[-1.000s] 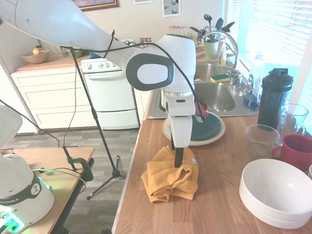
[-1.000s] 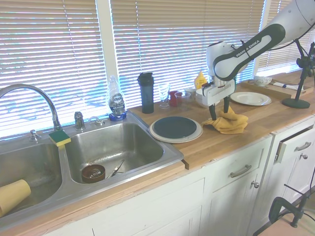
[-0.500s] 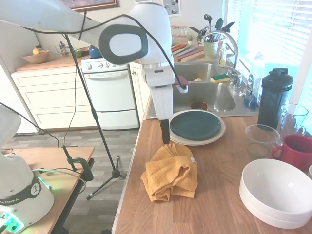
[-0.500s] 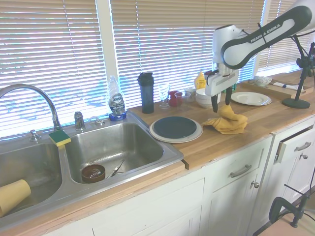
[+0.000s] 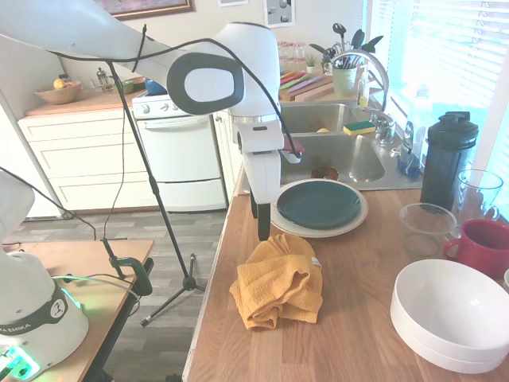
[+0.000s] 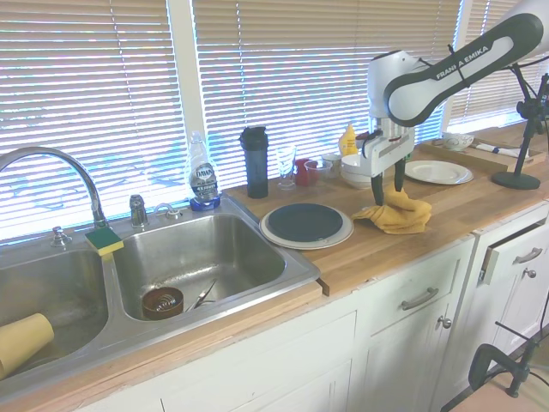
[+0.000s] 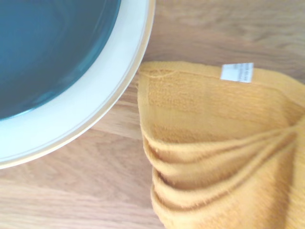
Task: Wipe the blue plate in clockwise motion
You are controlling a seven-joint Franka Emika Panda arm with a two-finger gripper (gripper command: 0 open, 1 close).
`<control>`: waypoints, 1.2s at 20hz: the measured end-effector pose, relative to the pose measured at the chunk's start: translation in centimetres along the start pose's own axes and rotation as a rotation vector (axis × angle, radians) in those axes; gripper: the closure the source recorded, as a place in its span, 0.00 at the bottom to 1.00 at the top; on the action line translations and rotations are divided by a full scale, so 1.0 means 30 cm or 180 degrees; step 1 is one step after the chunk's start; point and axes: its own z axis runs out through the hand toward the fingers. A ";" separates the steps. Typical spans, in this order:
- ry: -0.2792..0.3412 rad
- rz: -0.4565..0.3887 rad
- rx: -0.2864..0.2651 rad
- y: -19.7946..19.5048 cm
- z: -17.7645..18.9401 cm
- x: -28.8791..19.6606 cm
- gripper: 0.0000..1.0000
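First exterior view: blue plate (image 5: 319, 203) stacked on a wider cream plate (image 5: 356, 224) on the wooden surface (image 5: 358, 318), just in front of the sink (image 5: 342, 151). Crumpled yellow cloth (image 5: 279, 281) lying on the surface just beside the cream plate's near rim. Gripper (image 5: 263, 221) hanging above the cloth's far edge, close to the plates' rim, holding nothing; only one dark finger clearly visible from this side. White bowls (image 5: 449, 313), a red mug (image 5: 482, 245), a clear glass container (image 5: 425, 228) and a black shaker bottle (image 5: 447, 159) standing further along the surface. Second exterior view: blue plate (image 6: 304, 221) again centred on the cream plate (image 6: 276, 235), right of the sink (image 6: 193, 257). Gripper (image 6: 389, 183) poised over the cloth (image 6: 399, 214), fingers (image 6: 378, 185) spread apart and empty, tips just above the fabric. Wrist view: blue plate (image 7: 47, 47) inside the cream plate's broad rim (image 7: 102, 90), cloth (image 7: 219, 152) with a small white tag (image 7: 237, 72) lying just beside that rim on the wood.
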 end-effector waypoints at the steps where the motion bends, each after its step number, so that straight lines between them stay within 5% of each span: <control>1: -0.0026 -0.0029 -0.0023 -0.008 0.021 0.007 0.00; 8: -0.0029 -0.0171 -0.0169 -0.080 0.148 0.068 0.00; 18: 0.0499 -0.0036 -0.0451 -0.129 0.233 0.114 0.00; 19: 0.0518 -0.0009 -0.0455 -0.123 0.233 0.121 1.00; 24: 0.0534 0.0076 -0.0458 -0.112 0.235 0.134 1.00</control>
